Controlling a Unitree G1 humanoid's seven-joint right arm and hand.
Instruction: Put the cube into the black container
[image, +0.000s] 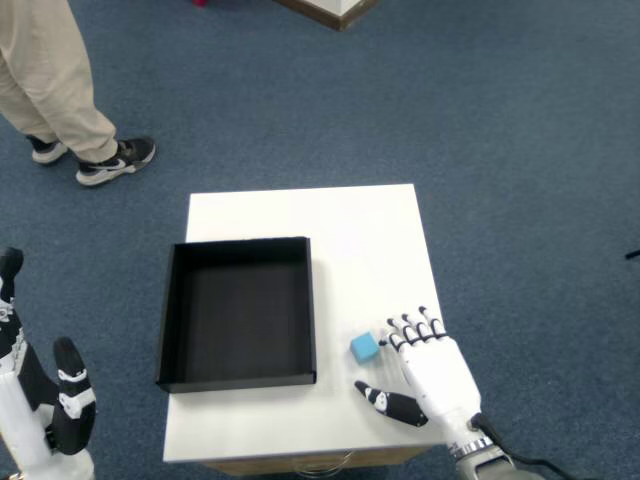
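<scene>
A small light-blue cube (365, 347) lies on the white table (350, 235), just right of the black container's near right corner. The black container (238, 312) is a shallow square tray with nothing inside it. My right hand (425, 370) rests over the table's near right corner, palm down. Its fingers are spread, its fingertips (409, 327) are just right of the cube, and its thumb (385, 402) points left below the cube. The hand holds nothing and does not visibly touch the cube.
The left hand (40, 400) hangs off the table at the bottom left. A person's legs and shoes (100, 160) stand on the blue carpet at the upper left. A piece of wooden furniture (335, 10) shows at the top edge.
</scene>
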